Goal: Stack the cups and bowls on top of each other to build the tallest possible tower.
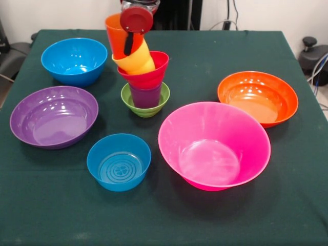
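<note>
The tower stands at the table's middle back: a green bowl point(134, 101) at the bottom, a purple cup point(146, 96) in it, a red cup point(148, 76) on that, then a yellow cup point(137, 61) and an orange cup point(116, 35), both leaning left. My gripper point(128, 48) comes down from the top edge with a red round part above it. One black finger point(128, 43) lies against the orange cup's near wall; the other is hidden. It looks shut on the orange cup.
Loose bowls ring the tower: a blue one point(74, 60) at back left, a purple one point(54, 116) at left, a small blue one point(119, 161) in front, a large pink one point(214, 145) at front right, an orange one point(258, 97) at right.
</note>
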Tool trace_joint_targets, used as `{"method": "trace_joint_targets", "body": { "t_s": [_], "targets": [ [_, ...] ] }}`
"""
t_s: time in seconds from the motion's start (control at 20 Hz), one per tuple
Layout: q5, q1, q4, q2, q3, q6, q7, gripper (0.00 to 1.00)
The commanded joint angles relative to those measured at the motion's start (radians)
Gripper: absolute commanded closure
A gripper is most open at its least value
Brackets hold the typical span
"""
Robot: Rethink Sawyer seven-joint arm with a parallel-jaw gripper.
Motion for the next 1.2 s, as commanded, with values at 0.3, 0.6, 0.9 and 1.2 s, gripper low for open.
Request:
{"method": "trace_joint_targets", "body": {
  "t_s": [0.3, 0.6, 0.9, 1.2],
  "targets": [
    [0.015, 0.015, 0.007, 0.029, 0.111, 0.014, 0.005, 1.00],
    [0.026, 0.004, 0.053, -0.003, 0.134, 0.000, -0.007, 1.00],
    [0.006, 0.037, 0.051, 0.011, 0.120, -0.035, 0.008, 1.00],
    [0.016, 0.073, 0.039, 0.036, 0.124, -0.025, 0.031, 1.00]
  ]
}}
